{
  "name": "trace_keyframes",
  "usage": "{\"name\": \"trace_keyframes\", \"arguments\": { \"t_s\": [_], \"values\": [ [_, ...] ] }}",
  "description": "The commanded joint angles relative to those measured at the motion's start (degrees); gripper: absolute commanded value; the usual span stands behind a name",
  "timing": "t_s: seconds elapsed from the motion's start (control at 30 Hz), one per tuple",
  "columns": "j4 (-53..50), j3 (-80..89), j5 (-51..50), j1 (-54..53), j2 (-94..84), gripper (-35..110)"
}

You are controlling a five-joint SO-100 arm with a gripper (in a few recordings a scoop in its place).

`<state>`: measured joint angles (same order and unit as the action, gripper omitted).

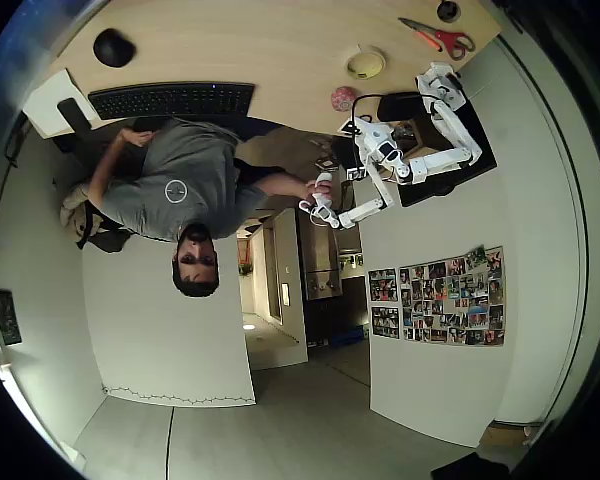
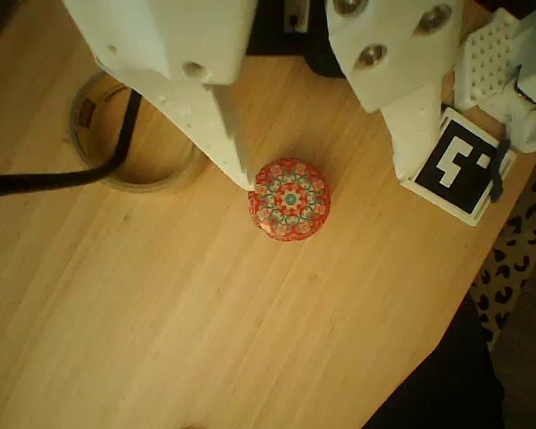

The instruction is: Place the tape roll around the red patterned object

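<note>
The red patterned object [image 2: 289,199] is a small round red piece with a floral pattern, lying on the wooden table [image 2: 161,313]. My white gripper [image 2: 326,174] hangs open above it, and the left fingertip [image 2: 239,170] sits right at its upper left edge. The tape roll [image 2: 147,185], a pale ring, lies flat to the upper left, partly hidden by the left finger and crossed by a black cable. In the overhead view the tape roll [image 1: 365,63] lies apart from the red object [image 1: 343,98], with the gripper [image 1: 360,127] just below the red object.
A black-and-white marker tag [image 2: 456,165] stands right of the gripper near the table edge. Red-handled scissors [image 1: 440,38], a black knob [image 1: 447,11], a keyboard [image 1: 170,98] and a mouse [image 1: 113,47] lie on the table. A person [image 1: 180,190] sits beside it.
</note>
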<state>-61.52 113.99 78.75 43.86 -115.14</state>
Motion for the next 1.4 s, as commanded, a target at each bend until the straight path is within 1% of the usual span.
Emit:
{"name": "trace_keyframes", "arguments": {
  "t_s": [0.0,0.27,0.43,0.7,0.83,1.03,1.13,1.2,1.37],
  "values": [
    [1.6,-13.3,2.5,1.0,12.8,37],
    [-4.7,-18.2,2.2,1.1,12.7,38],
    [-4.7,-16.7,1.2,1.5,12.0,38],
    [4.6,-6.5,-2.7,3.6,10.6,38],
    [3.5,-4.2,-3.3,1.2,8.9,37],
    [-3.3,-0.3,-3.4,-4.7,0.4,37],
    [-4.5,4.2,-4.0,-6.9,-5.0,36],
    [-3.4,8.8,-5.4,-7.8,-7.5,37],
    [3.3,20.1,-10.1,-9.2,-11.5,37]
  ]
}}
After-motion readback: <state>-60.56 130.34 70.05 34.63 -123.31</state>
